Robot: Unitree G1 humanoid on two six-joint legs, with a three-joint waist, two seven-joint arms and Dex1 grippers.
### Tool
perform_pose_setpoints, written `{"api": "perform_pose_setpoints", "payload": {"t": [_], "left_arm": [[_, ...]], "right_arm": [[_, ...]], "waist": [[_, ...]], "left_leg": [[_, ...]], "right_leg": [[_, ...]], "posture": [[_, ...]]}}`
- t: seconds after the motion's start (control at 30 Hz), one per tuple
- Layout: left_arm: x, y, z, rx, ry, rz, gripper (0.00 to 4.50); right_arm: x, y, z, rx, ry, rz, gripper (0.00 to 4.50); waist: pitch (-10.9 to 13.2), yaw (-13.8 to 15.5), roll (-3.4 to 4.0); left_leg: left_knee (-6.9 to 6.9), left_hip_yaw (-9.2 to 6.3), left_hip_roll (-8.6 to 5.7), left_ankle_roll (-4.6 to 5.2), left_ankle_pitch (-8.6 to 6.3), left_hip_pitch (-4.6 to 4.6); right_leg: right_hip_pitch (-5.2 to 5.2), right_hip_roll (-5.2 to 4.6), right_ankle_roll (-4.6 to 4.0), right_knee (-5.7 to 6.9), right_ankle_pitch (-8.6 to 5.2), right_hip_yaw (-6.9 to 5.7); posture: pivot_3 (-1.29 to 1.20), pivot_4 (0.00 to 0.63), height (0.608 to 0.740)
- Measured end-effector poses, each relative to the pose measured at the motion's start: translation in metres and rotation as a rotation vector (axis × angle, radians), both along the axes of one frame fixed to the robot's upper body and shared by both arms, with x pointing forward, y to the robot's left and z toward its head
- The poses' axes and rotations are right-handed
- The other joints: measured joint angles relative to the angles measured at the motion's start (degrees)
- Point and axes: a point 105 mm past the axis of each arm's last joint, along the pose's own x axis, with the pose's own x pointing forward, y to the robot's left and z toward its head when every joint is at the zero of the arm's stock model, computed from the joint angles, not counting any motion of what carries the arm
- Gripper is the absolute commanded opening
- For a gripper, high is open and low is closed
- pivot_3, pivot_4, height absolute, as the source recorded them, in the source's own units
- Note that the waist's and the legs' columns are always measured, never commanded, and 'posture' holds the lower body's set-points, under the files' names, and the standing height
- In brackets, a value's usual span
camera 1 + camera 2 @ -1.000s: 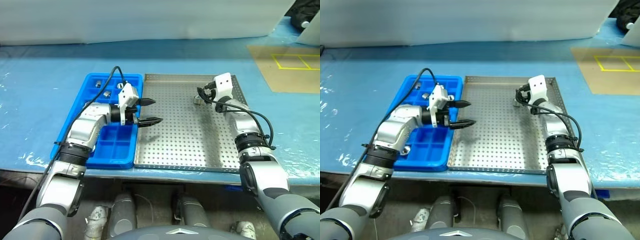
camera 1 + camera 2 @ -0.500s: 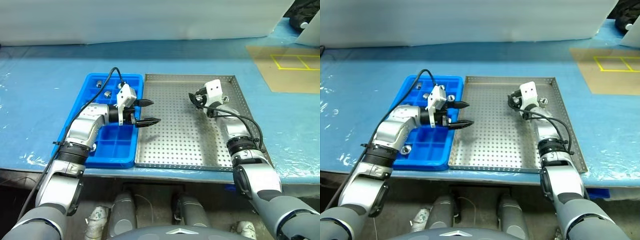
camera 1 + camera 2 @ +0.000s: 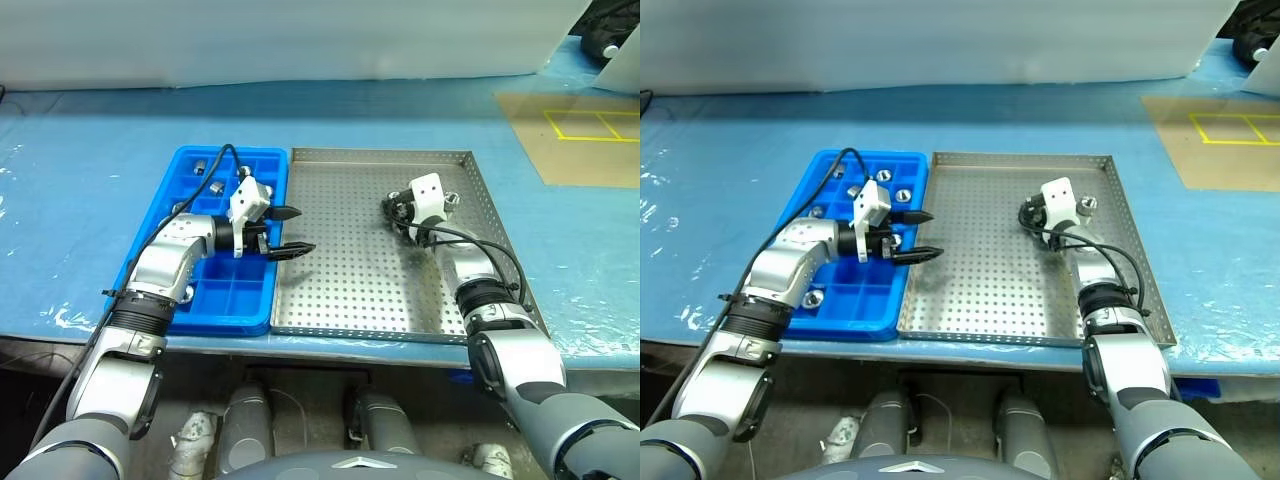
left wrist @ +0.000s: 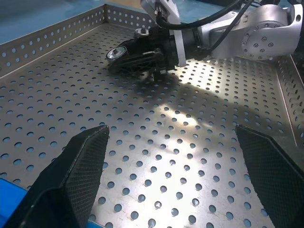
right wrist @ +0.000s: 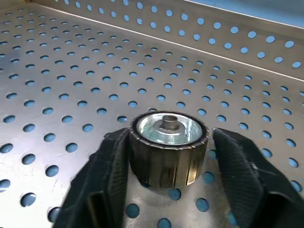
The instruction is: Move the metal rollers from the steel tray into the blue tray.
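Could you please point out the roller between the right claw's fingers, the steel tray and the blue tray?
roller [image 5: 168, 142], right wrist view, its ribbed side wall.
steel tray [image 3: 350, 290], left eye view, bare perforated floor.
blue tray [image 3: 238, 297], left eye view, a near compartment.

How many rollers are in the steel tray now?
2: one roller between the right gripper's fingers in the steel tray, another beside it, nearer the right rim. Others may be hidden.

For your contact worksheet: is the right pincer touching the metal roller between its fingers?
Touching. The right wrist view shows the right pincer with only the left-hand finger against the metal roller.
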Motion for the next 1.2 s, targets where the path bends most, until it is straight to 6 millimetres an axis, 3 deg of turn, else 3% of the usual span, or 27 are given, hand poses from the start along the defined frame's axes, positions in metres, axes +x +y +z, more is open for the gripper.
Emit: {"api": "perform_pose_setpoints", "payload": {"t": [0.27,0.37,0.5,0.63,0.77,0.87,0.97,1.07,1.2], "left_arm": [[-0.001,0.001,0.0,0.005,-0.001,-0.011,4.5],[-0.002,0.01,0.002,0.031,-0.006,-0.002,4.5],[0.001,0.037,0.012,0.081,-0.04,0.04,4.5],[0.002,0.086,0.032,0.175,-0.09,0.13,4.5],[-0.001,0.112,0.044,0.202,-0.103,0.195,4.5],[-0.021,0.129,0.036,0.24,-0.061,0.216,4.5],[-0.045,0.126,0.021,0.242,0.01,0.189,4.5],[-0.063,0.125,0.02,0.238,0.025,0.189,4.5],[-0.088,0.128,0.007,0.236,0.094,0.237,4.5]], "right_arm": [[-0.001,0.004,0.002,-0.058,-0.022,0.016,1.62],[-0.003,0.017,0.007,-0.048,-0.026,0.077,1.62],[-0.016,0.063,0.032,0.006,-0.052,0.311,1.62],[-0.057,0.126,0.063,0.051,-0.047,0.704,1.62],[-0.088,0.155,0.068,0.042,0.017,0.94,1.62],[-0.105,0.17,0.062,0.019,0.078,1.08,1.62],[-0.116,0.183,0.061,0.007,0.116,1.191,1.62],[-0.125,0.199,0.064,0.007,0.124,1.271,1.62],[-0.13,0.203,0.053,0.01,0.207,1.343,1.62]], "waist": [[0.0,-0.09,0.0],[0.01,-0.35,0.01],[0.02,-0.28,0.01],[0.03,0.13,0.01],[0.03,1.68,0.01],[0.03,2.07,0.0],[0.04,3.04,-0.02],[0.05,4.52,-0.07],[0.06,5.23,-0.11]], "left_leg": [[0.0,0.0,0.01,0.05,-0.03,0.0],[-0.05,0.01,0.05,0.04,-0.03,0.01],[-0.2,0.01,0.11,-0.01,0.0,0.01],[-0.38,0.0,0.13,-0.02,0.0,0.04],[-0.42,0.0,0.06,-0.02,-0.01,0.02],[-0.46,0.0,0.1,-0.08,0.01,0.01],[-0.56,-0.01,0.16,-0.08,0.01,0.0],[-0.63,-0.04,0.39,-0.31,0.16,0.03],[-0.72,-0.06,0.37,-0.32,0.16,0.08]], "right_leg": [[0.0,0.01,0.0,0.0,0.0,0.01],[-0.04,0.06,-0.01,0.0,-0.01,0.01],[-0.09,0.15,-0.02,-0.02,-0.01,-0.02],[-0.1,0.16,-0.03,-0.08,-0.02,-0.06],[-0.09,0.0,-0.03,-0.14,-0.03,-0.11],[-0.11,-0.13,-0.02,-0.16,-0.04,-0.08],[-0.17,-0.11,-0.03,-0.16,-0.06,-0.13],[-0.19,-0.05,-0.15,-0.11,-0.13,-0.18],[-0.18,-0.04,-0.17,-0.13,-0.15,-0.19]], "posture": [[-0.12,0.15,0.74],[-0.1,0.15,0.74],[-0.06,0.15,0.74],[-0.01,0.15,0.74],[0.08,0.15,0.74],[0.14,0.15,0.74],[0.19,0.15,0.74],[0.27,0.15,0.74],[0.3,0.15,0.74]]}}
